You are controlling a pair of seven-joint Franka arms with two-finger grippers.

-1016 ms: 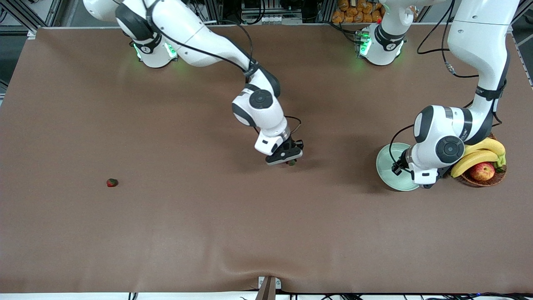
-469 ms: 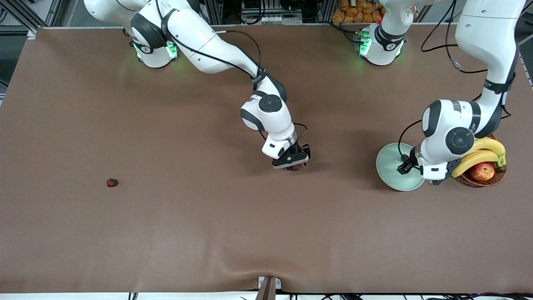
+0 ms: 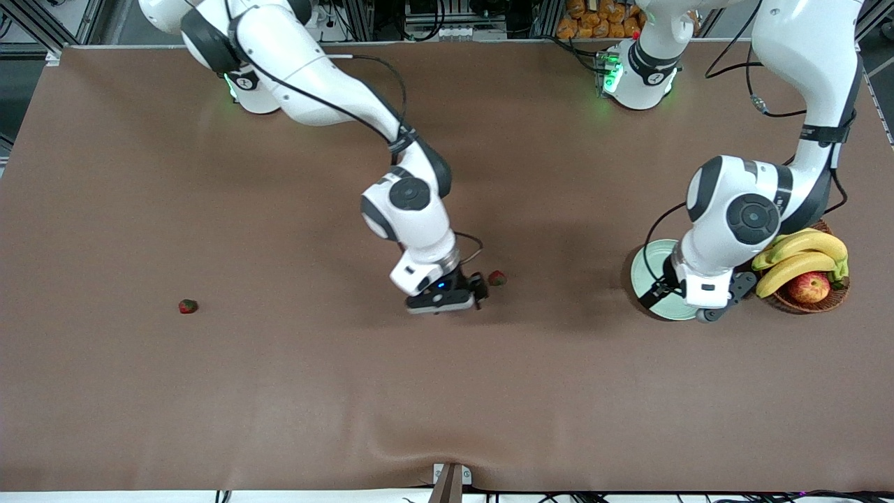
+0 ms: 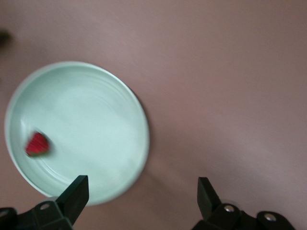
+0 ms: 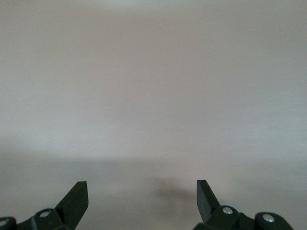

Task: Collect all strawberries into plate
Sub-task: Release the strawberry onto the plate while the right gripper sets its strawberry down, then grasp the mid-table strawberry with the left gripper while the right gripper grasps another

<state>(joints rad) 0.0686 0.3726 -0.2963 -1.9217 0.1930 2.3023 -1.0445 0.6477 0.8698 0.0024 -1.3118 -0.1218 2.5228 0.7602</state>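
Note:
One strawberry (image 3: 496, 278) lies on the brown table near its middle. My right gripper (image 3: 450, 303) is just beside it, toward the right arm's end, open and empty; the right wrist view shows the right gripper (image 5: 141, 189) over bare table only. A second strawberry (image 3: 187, 306) lies far toward the right arm's end. The mint-green plate (image 3: 646, 269) sits next to the basket, partly hidden by my left arm. My left gripper (image 3: 704, 311) hangs open over the plate's edge. In the left wrist view a third strawberry (image 4: 37, 144) lies in the plate (image 4: 96, 120), away from the left gripper (image 4: 141, 184).
A wicker basket (image 3: 834, 297) with bananas (image 3: 803, 255) and a red-yellow apple (image 3: 809, 287) stands right beside the plate at the left arm's end. The brown cloth has a wrinkle at the near edge by a clamp (image 3: 450, 480).
My right gripper, which was on the middle strawberry, has let it go and moved off toward the right arm's end. My left arm has shifted slightly over the plate.

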